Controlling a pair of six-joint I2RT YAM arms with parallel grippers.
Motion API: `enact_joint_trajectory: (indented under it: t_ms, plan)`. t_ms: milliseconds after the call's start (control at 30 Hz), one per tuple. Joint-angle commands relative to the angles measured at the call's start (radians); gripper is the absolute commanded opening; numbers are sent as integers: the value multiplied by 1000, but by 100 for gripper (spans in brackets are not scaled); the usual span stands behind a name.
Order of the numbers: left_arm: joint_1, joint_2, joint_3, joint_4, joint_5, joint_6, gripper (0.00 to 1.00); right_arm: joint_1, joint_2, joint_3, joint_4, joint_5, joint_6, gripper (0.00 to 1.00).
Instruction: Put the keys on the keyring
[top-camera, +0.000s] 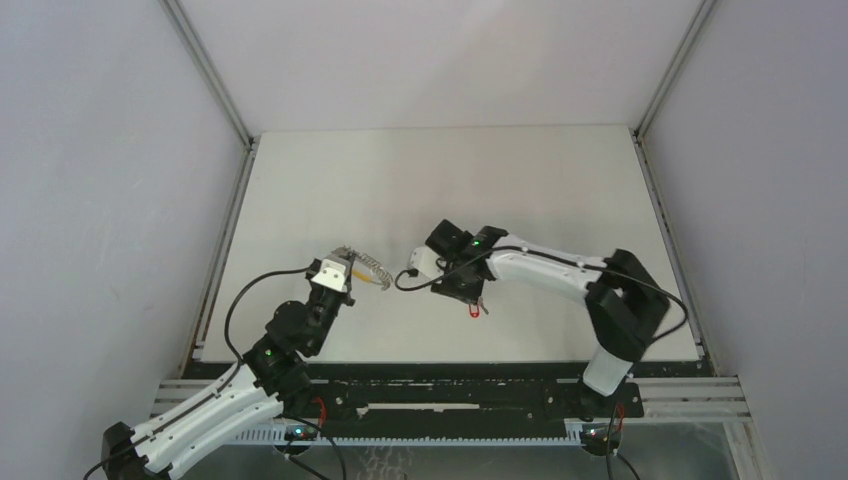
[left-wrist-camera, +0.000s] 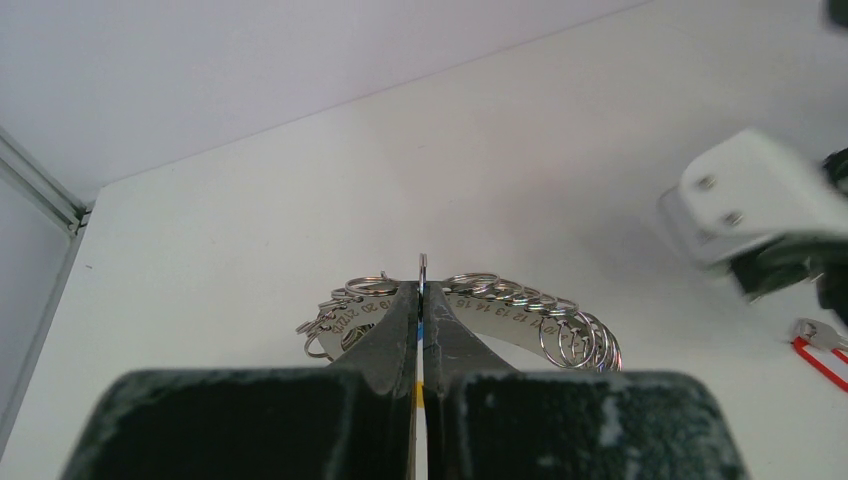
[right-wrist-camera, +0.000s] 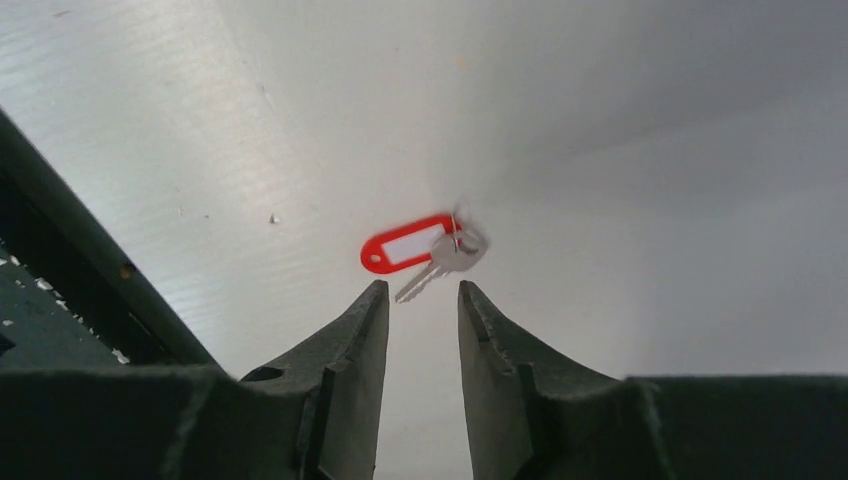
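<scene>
My left gripper (left-wrist-camera: 422, 290) is shut on one upright split ring of the keyring (left-wrist-camera: 520, 315), a curved, numbered metal plate hung with several steel rings. It holds the keyring (top-camera: 362, 264) well above the table. Slivers of yellow and blue show between the jaws. A silver key with a red plastic tag (right-wrist-camera: 412, 245) lies flat on the table. My right gripper (right-wrist-camera: 423, 290) hovers just short of it, open, with nothing between its fingers. From above, the red key (top-camera: 473, 311) lies just below the right gripper (top-camera: 468, 293). It also shows in the left wrist view (left-wrist-camera: 820, 355).
The white table (top-camera: 450, 180) is bounded by grey walls and aluminium frame posts. A black rail (right-wrist-camera: 60, 270) runs along the near edge, close to the red key. The right arm's white wrist housing (left-wrist-camera: 750, 200) sits close to the keyring's right side.
</scene>
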Motion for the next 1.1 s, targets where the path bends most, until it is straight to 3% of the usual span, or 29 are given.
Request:
enact_joint_trajectory:
  t_ms: [0, 200, 467, 1067]
  plan:
    - [-2, -11, 2, 55, 24, -15, 0, -62, -187, -137, 161, -133, 19, 33]
    - [-2, -6, 4, 55, 35, -17, 0, -132, -328, -296, 383, -207, 89, 36]
    - [-2, 7, 5, 63, 56, -19, 0, -193, -385, -455, 554, -213, 182, 35]
    - [-2, 16, 8, 63, 69, -14, 0, -159, -215, -391, 526, -148, 144, 24]
